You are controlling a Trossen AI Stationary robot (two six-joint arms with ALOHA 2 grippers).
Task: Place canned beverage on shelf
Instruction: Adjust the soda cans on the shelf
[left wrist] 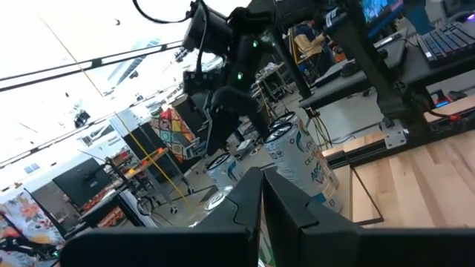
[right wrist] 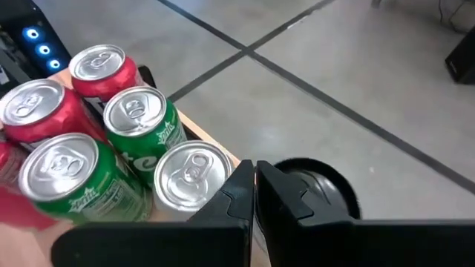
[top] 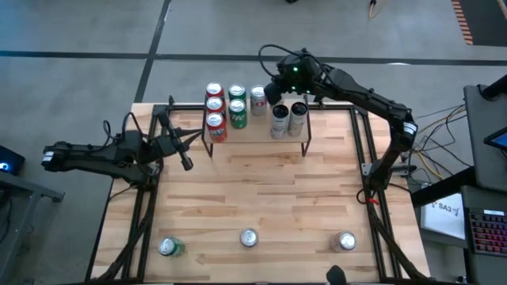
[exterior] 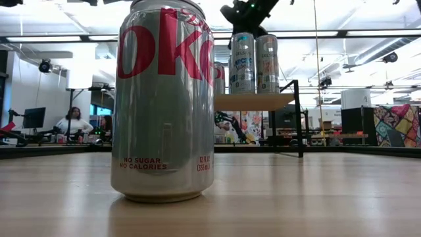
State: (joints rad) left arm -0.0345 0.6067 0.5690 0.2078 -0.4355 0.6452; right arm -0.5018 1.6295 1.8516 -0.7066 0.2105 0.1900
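The shelf (top: 253, 144) stands at the table's far middle. On it stand red cans (top: 215, 107), green cans (top: 237, 103), a silver can (top: 257, 100) and two tall pale cans (top: 287, 118). Three more cans sit near the table's front edge: a green one (top: 170, 247), a silver one (top: 249, 237) and another silver one (top: 346, 241). The middle one fills the low view as a silver and red can (exterior: 164, 99). My right gripper (top: 271, 93) hovers shut above the shelf's far side, over the silver can (right wrist: 191, 174). My left gripper (top: 187, 163) is shut at the table's left, clear of everything.
Black frame rails (top: 360, 150) run along the table's left and right sides. The bare wooden tabletop (top: 269, 194) lies between the shelf and the front row of cans. A person sits at a desk (exterior: 74, 124) in the room beyond the table.
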